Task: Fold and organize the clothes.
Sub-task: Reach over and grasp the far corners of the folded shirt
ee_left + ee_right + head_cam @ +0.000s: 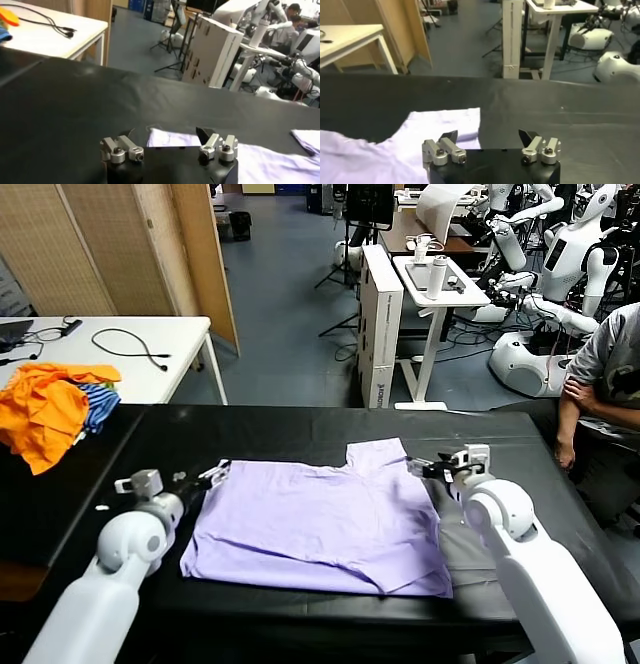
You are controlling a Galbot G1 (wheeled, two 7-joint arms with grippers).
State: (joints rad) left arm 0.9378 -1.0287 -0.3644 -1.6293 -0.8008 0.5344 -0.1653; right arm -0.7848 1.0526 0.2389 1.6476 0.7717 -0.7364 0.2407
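Left gripper (pixel 215 473): hovered at the shirt's far left hem corner, fingers apart and holding nothing; the left wrist view showed the cloth's corner just beyond the tips.
Right gripper (pixel 432 467): hovered at the shirt's far right corner beside the sleeve, fingers apart and empty, with cloth under one finger and bare table under the other.
T-shirt (pixel 320 524): lay spread on the black table (pixel 500 434) between the two arms, mostly flat, with a few creases and one sleeve sticking out at the far edge.
Progress: judged early; the shirt looked laid out with its near side already folded over, so the other folds and tidy placement remained.
Obstacles: nothing lay on the shirt or between the grippers and its edges.
Orange heap (pixel 50 409): sat well apart at the table's far left, with blue-striped cloth tucked in it.
White table (pixel 150 344): stood beyond, carrying a black cable (pixel 130 344).
Seated person (pixel 600 374): was at the far right, hand near the table's end.
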